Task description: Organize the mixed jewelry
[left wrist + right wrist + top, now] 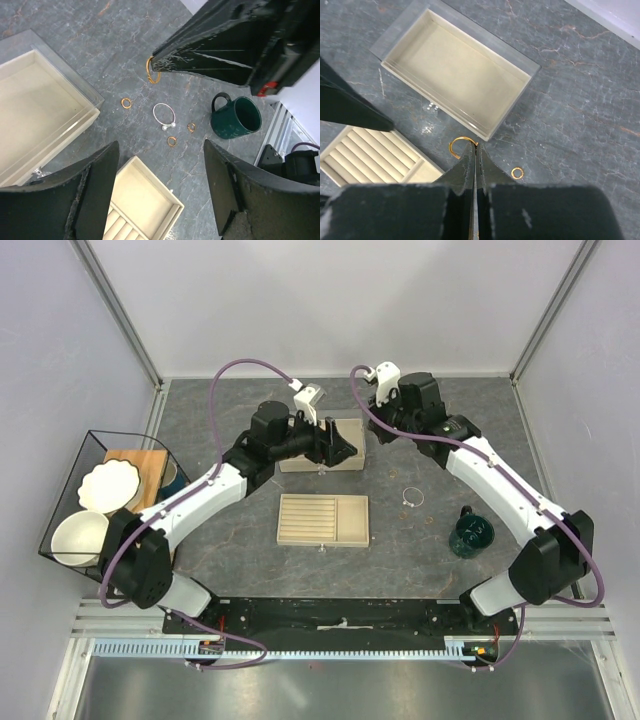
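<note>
My right gripper [476,148] is shut on a gold open hoop [459,144], held high above the table by the near corner of the open beige box [455,75]. The hoop also shows in the left wrist view [152,70] at the right gripper's tip. On the table lie a thin silver hoop [164,115], which also shows in the top view [412,498], and three small gold rings [126,103] [191,127] [171,141]; one of them shows in the right wrist view [517,173]. My left gripper [161,150] is open and empty, hovering by the box [320,455].
A beige slotted tray [322,518] lies in the middle of the table, and it shows in the left wrist view [142,205]. A dark green mug [470,533] stands at the right. A wire basket [60,530] with white bowls sits at the left edge.
</note>
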